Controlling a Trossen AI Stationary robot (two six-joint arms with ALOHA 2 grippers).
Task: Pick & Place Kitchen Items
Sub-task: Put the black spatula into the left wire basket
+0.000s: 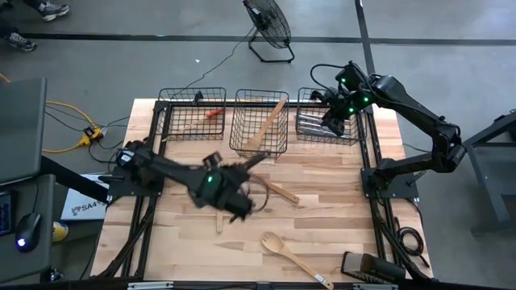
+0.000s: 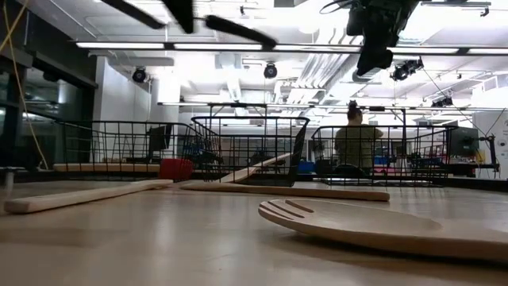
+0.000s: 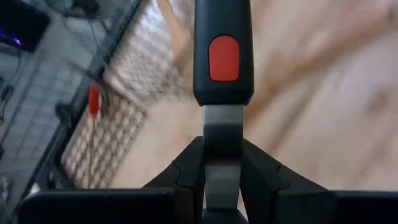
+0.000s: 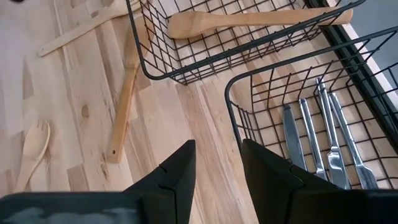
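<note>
My left gripper (image 1: 238, 193) hangs above the middle of the table, shut on a black turner (image 3: 222, 50) whose black handle bears a red patch. My right gripper (image 4: 217, 168) stands open with nothing between its fingers, above the near left corner of the right wire basket (image 1: 329, 121), which holds silver cutlery (image 4: 317, 143). A wooden spatula (image 1: 266, 125) lies in the middle basket (image 1: 260, 121). The left basket (image 1: 192, 113) holds a red-headed spatula (image 1: 211, 113). A wooden fork (image 1: 294, 256) and a wooden spatula (image 1: 280, 192) lie flat on the table. My left gripper pinches the turner's flat silver shank (image 3: 222, 134) between its two fingers (image 3: 193, 171), just short of the black handle. The handle runs on past the fingertips in line with them. The turner is lifted clear of the table; its other end is hidden behind the gripper.
A wooden stick (image 1: 218, 219) lies under the left arm. A black block (image 1: 371, 266) sits at the table's near right corner. Black frame rails (image 1: 372, 161) run along both table sides. A person (image 2: 355, 143) sits in the room beyond the baskets.
</note>
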